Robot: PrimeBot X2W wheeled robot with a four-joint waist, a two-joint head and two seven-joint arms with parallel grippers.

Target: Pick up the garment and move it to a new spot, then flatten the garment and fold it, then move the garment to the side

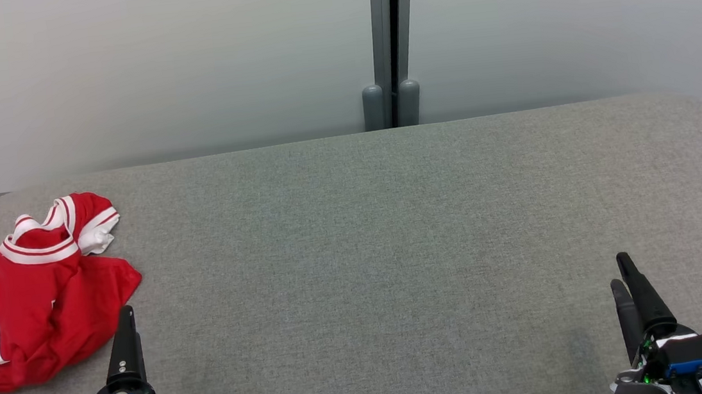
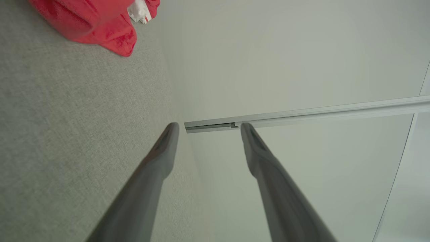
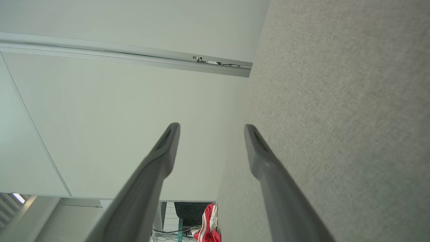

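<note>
The garment (image 1: 32,298) is a red shirt with white sleeves and striped trim, crumpled at the far left of the grey table (image 1: 395,250), partly past the picture's left edge. My left gripper (image 1: 125,315) stands open at the lower left, just right of the garment's hem and apart from it. In the left wrist view the garment (image 2: 100,27) lies at the top left, away from the spread fingers (image 2: 161,151). My right gripper (image 1: 622,274) is open at the lower right, far from the garment. The right wrist view shows the garment (image 3: 208,225) small at the bottom.
A pale partition wall (image 1: 152,68) with a grey post (image 1: 386,39) runs behind the table's far edge. The table's corners are rounded. A dark monitor (image 3: 189,211) stands beyond the table's left end in the right wrist view.
</note>
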